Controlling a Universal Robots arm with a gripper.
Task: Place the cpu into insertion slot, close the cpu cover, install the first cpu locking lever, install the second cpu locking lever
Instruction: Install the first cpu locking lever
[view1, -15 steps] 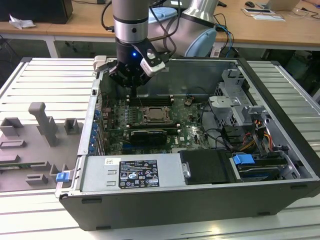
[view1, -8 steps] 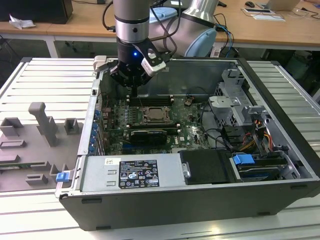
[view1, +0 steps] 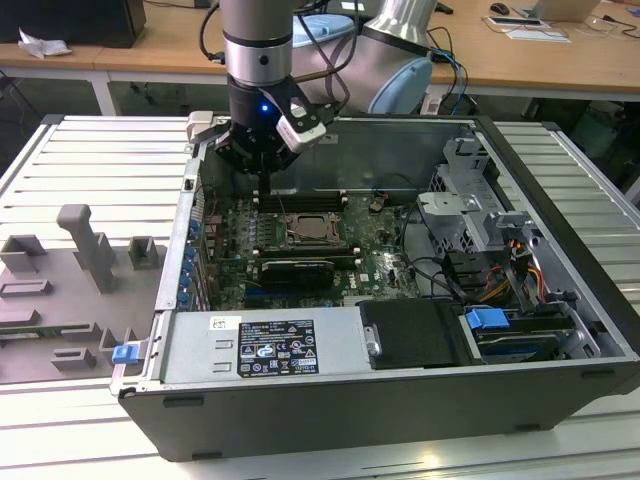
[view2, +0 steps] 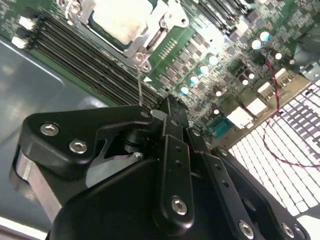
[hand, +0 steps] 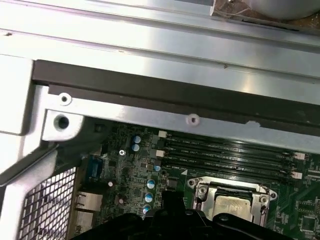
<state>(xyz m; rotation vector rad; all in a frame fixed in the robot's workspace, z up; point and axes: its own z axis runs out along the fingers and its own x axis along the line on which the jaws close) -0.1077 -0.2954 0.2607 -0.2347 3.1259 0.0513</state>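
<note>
The cpu (view1: 313, 231) lies in the insertion slot (view1: 297, 236) on the green board, its pale metal top (view2: 120, 20) showing through the cut-out. The cpu cover (view2: 152, 42) lies flat around it, and its silver frame (hand: 200, 192) rings the cpu (hand: 231, 205). A thin wire locking lever (view2: 139, 82) stands up from the socket's corner and reaches the fingertips. My gripper (view1: 265, 190) hangs just behind the socket toward the exterior view's left. Its fingers look shut in the second wrist view (view2: 172, 106). I cannot tell whether they pinch the lever.
Long black memory slots (hand: 225, 150) run beside the socket. The case's back wall (view1: 390, 150) rises close behind the gripper. A black card (view1: 295, 270), a drive cage (view1: 470, 200) and the power supply (view1: 260, 345) crowd the case. Grey fixtures (view1: 85, 250) sit outside it.
</note>
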